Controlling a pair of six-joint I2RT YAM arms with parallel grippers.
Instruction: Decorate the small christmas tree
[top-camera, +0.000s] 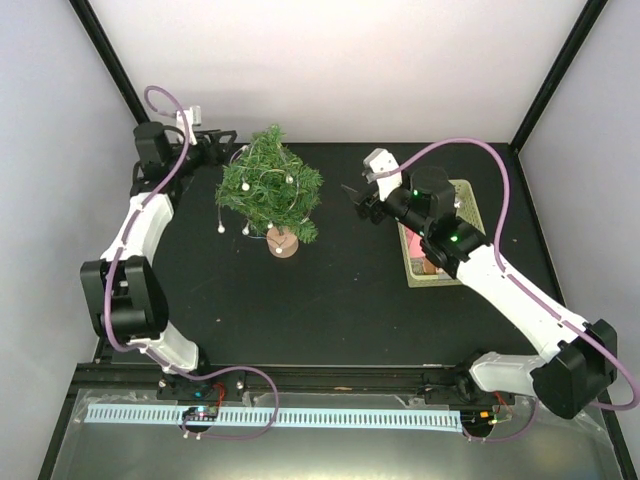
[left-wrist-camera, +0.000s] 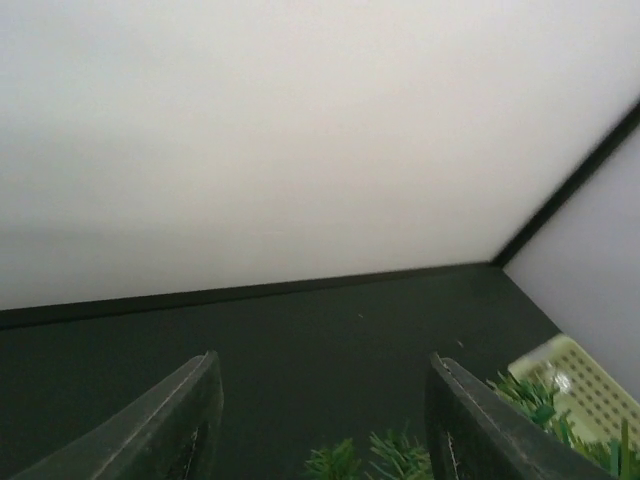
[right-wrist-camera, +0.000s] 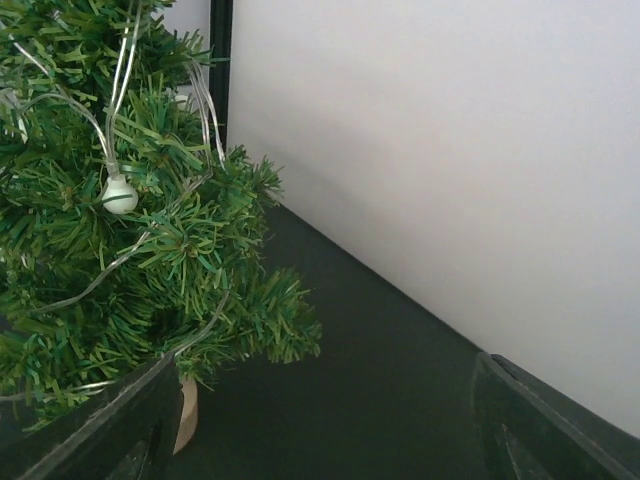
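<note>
Left arm, right arm beside tree

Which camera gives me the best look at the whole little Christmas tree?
Top external: the small christmas tree shows whole, from tip to wooden base. Right wrist shows only one side's branches up close; left wrist just a few needle tips.

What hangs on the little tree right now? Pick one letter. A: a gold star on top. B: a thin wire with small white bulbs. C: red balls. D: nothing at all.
B: a thin wire carrying small white bulbs is draped across the branches of the tree; no red balls or star show.
</note>
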